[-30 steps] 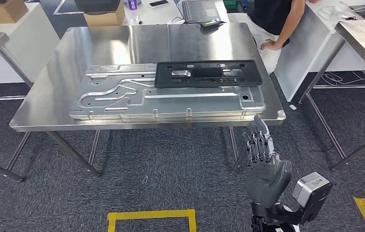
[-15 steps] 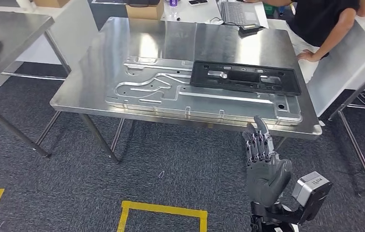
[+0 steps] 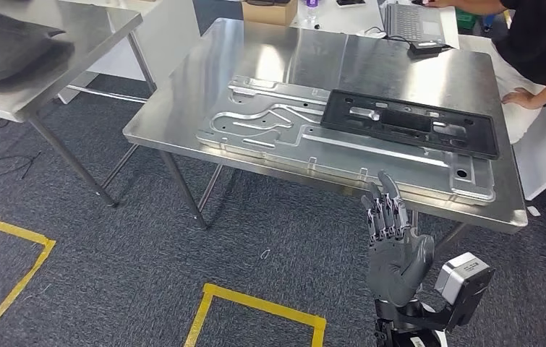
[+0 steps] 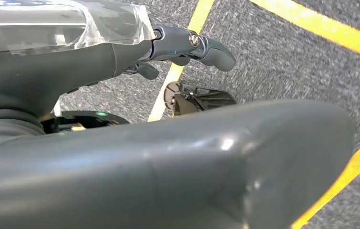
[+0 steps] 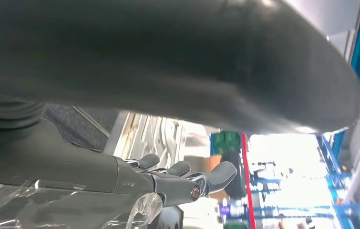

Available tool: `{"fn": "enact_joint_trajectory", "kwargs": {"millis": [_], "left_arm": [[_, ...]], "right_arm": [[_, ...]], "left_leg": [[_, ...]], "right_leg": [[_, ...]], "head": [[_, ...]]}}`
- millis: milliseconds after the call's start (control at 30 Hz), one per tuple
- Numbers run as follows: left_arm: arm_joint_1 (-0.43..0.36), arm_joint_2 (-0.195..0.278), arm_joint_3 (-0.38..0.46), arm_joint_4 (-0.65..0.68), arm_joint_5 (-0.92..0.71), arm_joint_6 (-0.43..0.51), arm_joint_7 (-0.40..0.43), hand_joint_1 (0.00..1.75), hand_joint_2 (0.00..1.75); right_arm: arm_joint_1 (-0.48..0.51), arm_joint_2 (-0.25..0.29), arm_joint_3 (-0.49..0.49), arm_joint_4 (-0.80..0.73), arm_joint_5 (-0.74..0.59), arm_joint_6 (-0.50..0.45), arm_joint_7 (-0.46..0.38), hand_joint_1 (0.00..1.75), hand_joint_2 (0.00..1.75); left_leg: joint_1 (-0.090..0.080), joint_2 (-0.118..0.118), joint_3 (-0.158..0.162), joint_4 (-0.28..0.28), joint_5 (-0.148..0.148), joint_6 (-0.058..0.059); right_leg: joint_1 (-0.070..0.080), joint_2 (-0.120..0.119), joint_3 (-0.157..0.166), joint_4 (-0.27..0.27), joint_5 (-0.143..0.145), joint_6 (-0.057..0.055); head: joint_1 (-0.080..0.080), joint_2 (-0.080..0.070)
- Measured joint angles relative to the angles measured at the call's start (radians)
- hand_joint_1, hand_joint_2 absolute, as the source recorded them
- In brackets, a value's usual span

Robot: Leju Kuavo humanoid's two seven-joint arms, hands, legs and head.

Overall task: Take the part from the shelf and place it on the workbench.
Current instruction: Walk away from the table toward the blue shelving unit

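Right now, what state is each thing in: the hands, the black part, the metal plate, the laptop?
Right hand: raised, fingers straight and apart, holding nothing.
Left hand: over the floor, holding nothing.
Black part: lying flat on the metal plate.
Metal plate: flat on the workbench.
Laptop: open, at the workbench's far edge.

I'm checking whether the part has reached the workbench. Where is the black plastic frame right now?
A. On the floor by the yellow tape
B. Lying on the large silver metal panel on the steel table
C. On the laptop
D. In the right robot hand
B: in the head view the black frame lies flat on the silver panel atop the steel table, while the right robot hand holds nothing.
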Motion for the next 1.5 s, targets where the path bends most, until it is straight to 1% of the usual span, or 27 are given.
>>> {"fn": "enact_joint_trajectory", "kwargs": {"millis": [67,133,167,233,300,367,400,433,467,533,600,633,667,733,800,867,900,967,1033,1100,1167,1233,1300,1367,1400,1433,1500], "left_arm": [[-0.002,0.0,0.0,0.0,0.0,0.0,-0.001,0.0,0.0],[0.0,0.0,0.0,0.0,0.001,0.0,-0.001,0.0,0.0],[0.001,0.0,0.0,0.0,0.001,0.0,-0.001,0.0,0.0],[0.001,-0.001,0.0,0.0,0.001,0.001,-0.001,0.0,0.0],[-0.002,-0.001,0.0,0.0,0.001,0.001,-0.001,0.0,0.0],[-0.001,-0.002,0.0,0.0,0.001,0.0,-0.002,0.0,0.0],[0.0,-0.002,0.0,0.0,0.001,0.0,-0.002,0.0,0.0],[0.0,-0.002,0.0,0.0,0.002,0.0,-0.003,0.0,0.0],[0.0,-0.002,0.0,0.0,0.002,0.0,-0.004,0.0,0.0],[-0.001,-0.002,0.0,0.0,0.001,0.0,-0.005,0.0,0.0],[-0.001,-0.002,0.0,0.0,0.001,0.0,-0.006,0.0,0.0],[0.001,-0.002,0.0,0.0,0.001,-0.001,-0.006,0.0,0.0],[0.003,-0.002,0.0,0.0,0.001,-0.001,-0.007,0.0,0.0],[0.004,-0.002,0.0,0.0,0.001,-0.001,-0.006,0.0,0.0],[0.002,-0.003,0.0,0.0,0.001,-0.002,-0.006,0.0,0.0],[0.001,-0.003,0.0,0.0,0.001,-0.002,-0.006,0.0,0.0],[0.001,-0.003,0.0,0.0,0.001,-0.002,-0.006,0.0,0.0],[0.002,-0.003,0.0,0.0,0.001,-0.002,-0.006,0.0,0.0],[-0.001,-0.003,0.0,0.0,0.001,-0.002,-0.007,0.0,0.0],[-0.002,-0.003,0.0,0.0,0.001,-0.002,-0.007,0.0,0.0],[0.0,-0.003,0.0,0.0,0.001,-0.002,-0.008,0.0,0.0],[0.002,-0.004,0.0,0.0,0.002,-0.002,-0.008,0.0,0.0],[0.0,-0.005,0.0,0.0,0.01,-0.007,-0.009,0.0,0.0],[-0.001,-0.006,0.0,0.0,0.024,-0.014,-0.009,0.0,0.0],[0.0,-0.006,0.0,0.0,0.029,-0.017,-0.01,0.0,0.0],[0.001,-0.006,0.0,0.0,0.031,-0.019,-0.01,0.0,0.0],[0.001,-0.007,0.0,0.0,0.031,-0.02,-0.01,0.0,0.0]], "right_arm": [[0.001,0.0,-0.001,0.0,-0.003,0.0,-0.001,0.0,0.0],[0.002,0.0,-0.003,0.0,-0.006,0.0,-0.002,0.0,0.0],[0.002,0.0,-0.004,0.0,-0.007,0.0,-0.003,0.0,0.0],[0.004,0.0,-0.006,0.0,-0.009,0.0,-0.005,0.0,0.0],[0.009,-0.002,-0.008,0.001,-0.009,0.0,-0.006,0.0,0.0],[0.013,-0.003,-0.008,0.004,-0.01,0.0,-0.006,0.0,0.0],[0.014,-0.003,-0.008,0.005,-0.01,0.0,-0.006,0.0,0.0],[0.015,-0.004,-0.008,0.005,-0.011,0.0,-0.007,0.0,0.0],[0.015,-0.004,-0.008,0.005,-0.011,0.0,-0.007,0.0,0.0],[0.015,-0.004,-0.008,0.006,-0.013,0.0,-0.008,0.0,0.0],[0.015,-0.004,-0.008,0.006,-0.014,0.0,-0.009,0.0,0.0],[0.014,-0.004,-0.008,0.007,-0.015,0.0,-0.009,0.0,0.0],[0.013,-0.004,-0.008,0.007,-0.016,0.0,-0.009,0.0,0.0],[0.013,-0.004,-0.008,0.007,-0.019,0.001,-0.01,0.0,0.0],[0.015,-0.005,-0.008,0.008,-0.021,0.001,-0.01,0.0,0.0],[0.016,-0.005,-0.008,0.008,-0.021,0.001,-0.011,0.0,0.0],[0.015,-0.005,-0.008,0.009,-0.021,0.001,-0.011,0.0,0.0],[0.015,-0.004,-0.008,0.009,-0.022,0.001,-0.011,0.0,0.0],[0.015,-0.004,-0.008,0.009,-0.022,0.001,-0.011,0.0,0.0],[0.014,-0.004,-0.008,0.009,-0.022,0.001,-0.011,0.0,0.0],[0.013,-0.004,-0.008,0.009,-0.022,0.001,-0.011,0.0,0.0],[0.012,-0.004,-0.009,0.009,-0.021,0.001,-0.012,0.0,0.0],[0.014,-0.005,-0.009,0.01,-0.021,0.002,-0.012,0.0,0.0],[0.015,-0.007,-0.009,0.011,-0.022,0.002,-0.012,0.0,0.0],[0.016,-0.007,-0.009,0.011,-0.022,0.002,-0.012,0.0,0.0],[0.016,-0.007,-0.009,0.012,-0.022,0.002,-0.012,0.0,0.0],[0.016,-0.008,-0.009,0.012,-0.022,0.002,-0.012,0.0,0.0]], "left_leg": [[-0.009,0.022,0.038,-0.079,0.019,0.013],[-0.012,0.003,0.032,-0.084,0.021,0.025],[-0.01,-0.007,0.031,-0.087,0.024,0.031],[-0.004,-0.027,0.033,-0.094,0.032,0.044],[-0.003,-0.048,0.031,-0.095,0.036,0.052],[-0.004,-0.074,0.03,-0.094,0.037,0.054],[-0.003,-0.089,0.03,-0.094,0.037,0.053],[-0.001,-0.103,0.031,-0.092,0.037,0.052],[0.0,-0.118,0.031,-0.088,0.036,0.05],[0.0,-0.144,0.023,-0.074,0.032,0.039],[0.0,-0.164,0.012,-0.068,0.033,0.025],[0.003,-0.175,0.007,-0.069,0.037,0.018],[0.005,-0.171,0.003,-0.067,0.036,0.013],[0.004,-0.124,-0.021,-0.02,0.007,0.003],[0.003,-0.068,-0.081,0.11,-0.059,-0.005],[0.005,-0.053,-0.137,0.231,-0.104,-0.009],[0.005,-0.051,-0.138,0.238,-0.1,-0.009],[0.003,-0.034,-0.078,0.131,-0.048,-0.002],[-0.007,0.014,-0.001,-0.015,0.0,0.013],[-0.017,0.035,0.023,-0.069,0.011,0.025],[-0.015,0.01,0.022,-0.075,0.018,0.032],[-0.008,-0.014,0.03,-0.089,0.028,0.043],[-0.006,-0.038,0.035,-0.096,0.034,0.052],[-0.006,-0.065,0.032,-0.095,0.035,0.055],[-0.006,-0.08,0.032,-0.094,0.035,0.055],[-0.004,-0.096,0.032,-0.092,0.035,0.054],[0.0,-0.128,0.03,-0.082,0.031,0.047]], "right_leg": [[0.005,-0.019,0.002,0.001,-0.004,0.01],[0.006,-0.035,0.004,0.0,-0.006,0.021],[0.004,-0.025,0.003,0.004,-0.012,0.027],[0.0,0.026,-0.022,0.065,-0.056,0.035],[-0.002,0.071,-0.086,0.204,-0.127,0.038],[-0.002,0.079,-0.138,0.308,-0.155,0.04],[-0.003,0.08,-0.14,0.305,-0.139,0.041],[-0.005,0.084,-0.121,0.26,-0.105,0.042],[-0.009,0.099,-0.09,0.187,-0.063,0.044],[-0.017,0.145,-0.036,0.062,-0.012,0.044],[-0.016,0.163,-0.025,0.028,-0.008,0.036],[-0.014,0.15,-0.027,0.029,-0.005,0.028],[-0.013,0.138,-0.027,0.028,-0.003,0.021],[-0.013,0.111,-0.026,0.025,0.001,0.007],[-0.01,0.083,-0.027,0.024,0.001,-0.001],[-0.006,0.055,-0.027,0.024,0.0,-0.003],[-0.006,0.042,-0.027,0.024,-0.001,-0.003],[-0.004,0.016,-0.024,0.024,-0.003,-0.002],[-0.001,-0.006,-0.02,0.024,-0.007,0.003],[0.002,-0.026,-0.014,0.023,-0.012,0.013],[0.002,-0.042,-0.008,0.019,-0.015,0.024],[-0.001,-0.006,-0.015,0.049,-0.042,0.034],[-0.003,0.057,-0.067,0.164,-0.105,0.038],[-0.004,0.078,-0.132,0.29,-0.151,0.042],[-0.005,0.079,-0.145,0.309,-0.146,0.044],[-0.007,0.082,-0.137,0.285,-0.12,0.046],[-0.015,0.11,-0.08,0.153,-0.045,0.053]], "head": [[0.001,0.0],[0.003,0.0],[0.003,0.0],[0.004,0.0],[0.005,0.0],[0.005,0.0],[0.005,0.0],[0.005,0.0],[0.005,0.0],[0.005,0.0],[0.003,0.0],[0.002,0.0],[0.002,0.0],[-0.002,0.0],[-0.006,0.0],[-0.006,0.0],[-0.006,0.0],[-0.006,0.0],[-0.006,0.0],[-0.006,0.0],[-0.006,0.0],[-0.005,0.0],[-0.003,0.0],[-0.002,0.0],[-0.002,0.0],[-0.002,0.0],[-0.002,0.0]]}}
